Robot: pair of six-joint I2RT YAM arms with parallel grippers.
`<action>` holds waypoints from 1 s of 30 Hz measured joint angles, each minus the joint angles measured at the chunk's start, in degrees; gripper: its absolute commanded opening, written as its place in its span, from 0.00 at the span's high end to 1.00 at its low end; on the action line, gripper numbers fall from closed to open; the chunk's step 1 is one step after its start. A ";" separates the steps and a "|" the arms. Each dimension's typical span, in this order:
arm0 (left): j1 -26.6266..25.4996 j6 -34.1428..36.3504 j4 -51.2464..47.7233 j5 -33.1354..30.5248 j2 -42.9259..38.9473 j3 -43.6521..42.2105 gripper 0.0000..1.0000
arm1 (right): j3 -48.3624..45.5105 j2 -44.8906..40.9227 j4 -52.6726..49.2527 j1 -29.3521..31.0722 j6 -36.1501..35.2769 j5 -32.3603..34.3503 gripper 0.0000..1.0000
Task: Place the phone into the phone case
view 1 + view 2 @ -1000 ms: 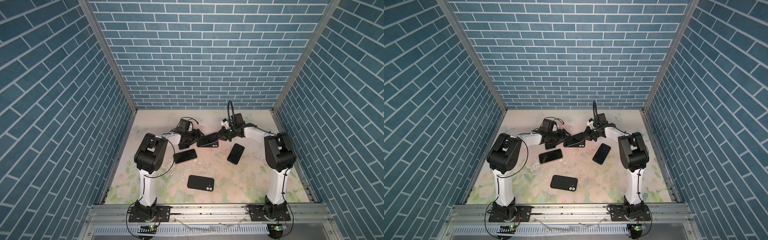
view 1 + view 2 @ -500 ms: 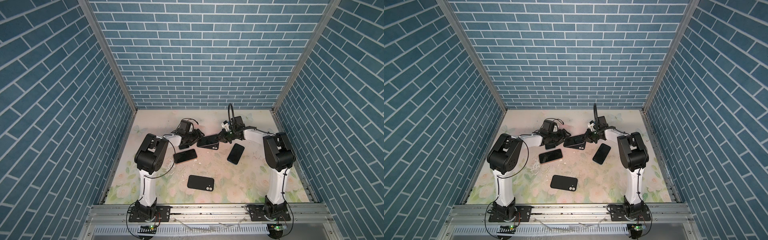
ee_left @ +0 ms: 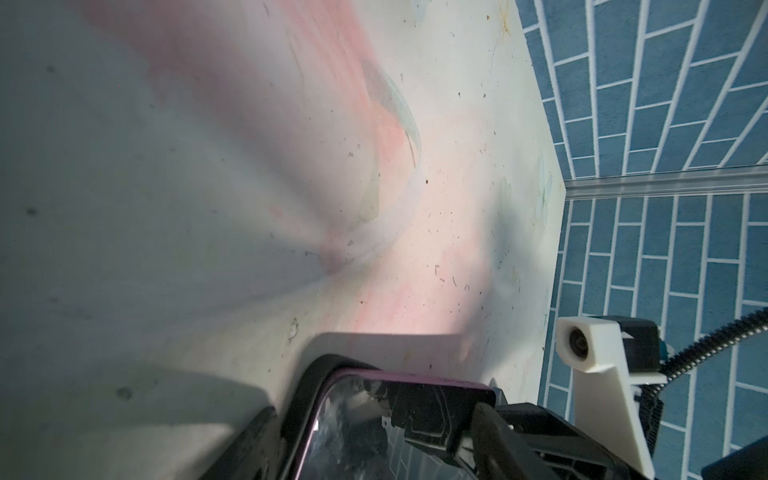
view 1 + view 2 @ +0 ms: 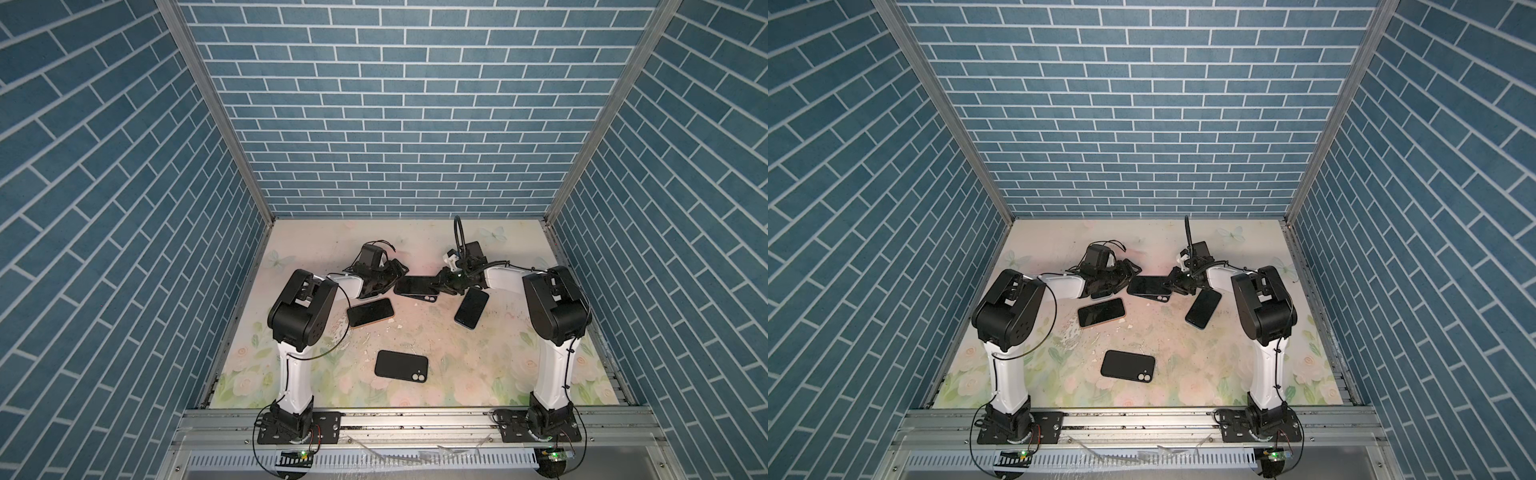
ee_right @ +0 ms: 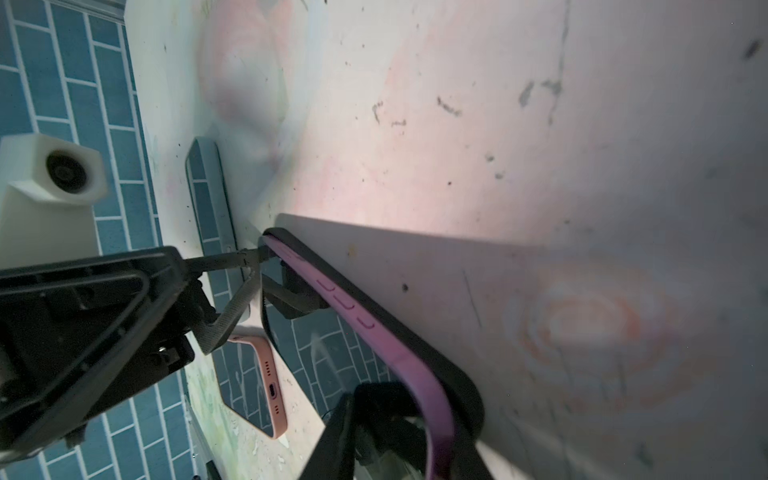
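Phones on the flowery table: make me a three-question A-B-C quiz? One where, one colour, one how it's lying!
1. The peach-rimmed phone lies nearest: A) the left arm; B) the right arm; C) the back wall.
2. The far-middle phone's rim is: A) green; B) purple; C) yellow.
3. The front black case is: A) upright; B) lifted; C) flat, camera holes up.
1 A, both top views show it beside that arm; 2 B, clear in the right wrist view; 3 C, it rests on the table.
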 measured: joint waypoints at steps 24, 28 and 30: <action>-0.59 -5.60 2.56 -2.97 -1.16 -4.13 0.55 | 3.06 -2.62 -7.56 1.40 -4.96 5.18 0.93; -0.98 -6.80 2.84 -4.33 -1.62 -4.70 0.55 | 3.15 -2.93 -8.22 1.40 -4.92 4.48 0.97; -1.14 -7.26 2.73 -4.83 -1.75 -4.81 0.55 | 3.02 -3.48 -8.57 1.40 -4.70 4.35 0.98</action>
